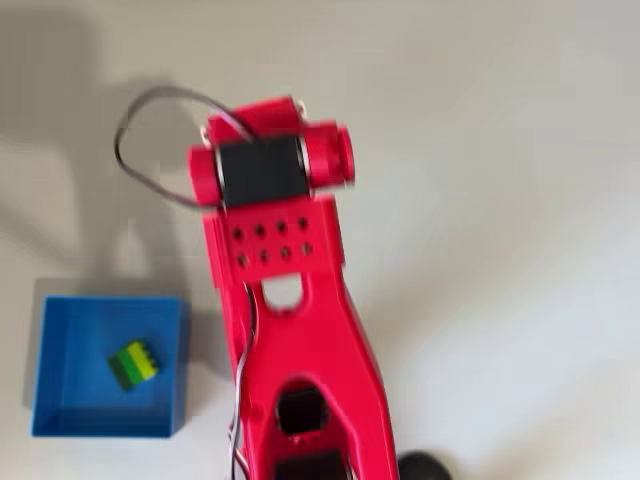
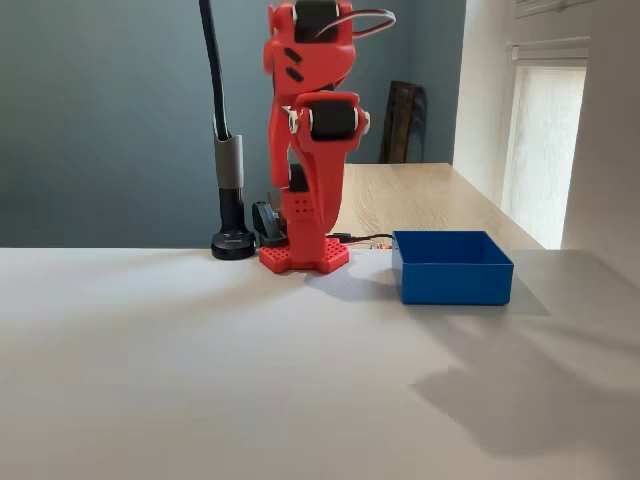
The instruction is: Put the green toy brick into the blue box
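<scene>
Resting on a pale table, blue box holds green toy brick.

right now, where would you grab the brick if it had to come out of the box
Probably from straight above: the brick lies inside the box, whose walls block any side approach. Close the jaws across its two long flat sides, turned to match its diagonal pose.

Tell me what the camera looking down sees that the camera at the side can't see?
Looking down, the overhead view shows the green toy brick lying inside the blue box, on its floor. The fixed view from the side shows a black lamp-like stand, the dark wall and a wooden table behind; the box's front wall hides the inside. Both show the red arm beside the box on the white table.
</scene>
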Robot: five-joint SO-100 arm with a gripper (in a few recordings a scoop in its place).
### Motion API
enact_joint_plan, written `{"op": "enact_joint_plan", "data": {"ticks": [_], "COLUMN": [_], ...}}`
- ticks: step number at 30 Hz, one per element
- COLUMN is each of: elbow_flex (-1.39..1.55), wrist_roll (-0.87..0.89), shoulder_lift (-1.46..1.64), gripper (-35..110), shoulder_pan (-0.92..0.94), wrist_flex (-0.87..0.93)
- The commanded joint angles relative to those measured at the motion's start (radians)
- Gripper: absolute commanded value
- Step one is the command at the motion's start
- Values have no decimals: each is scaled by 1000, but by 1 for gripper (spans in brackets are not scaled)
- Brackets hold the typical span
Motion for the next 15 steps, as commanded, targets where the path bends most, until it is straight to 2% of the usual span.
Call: {"op": "enact_joint_plan", "data": {"ticks": [1,15], "elbow_flex": [179,902], "wrist_roll": [8,-2], "shoulder_lift": [239,848], "gripper": [0,0], "shoulder_pan": [-2,98], "wrist_flex": [-66,-262]}}
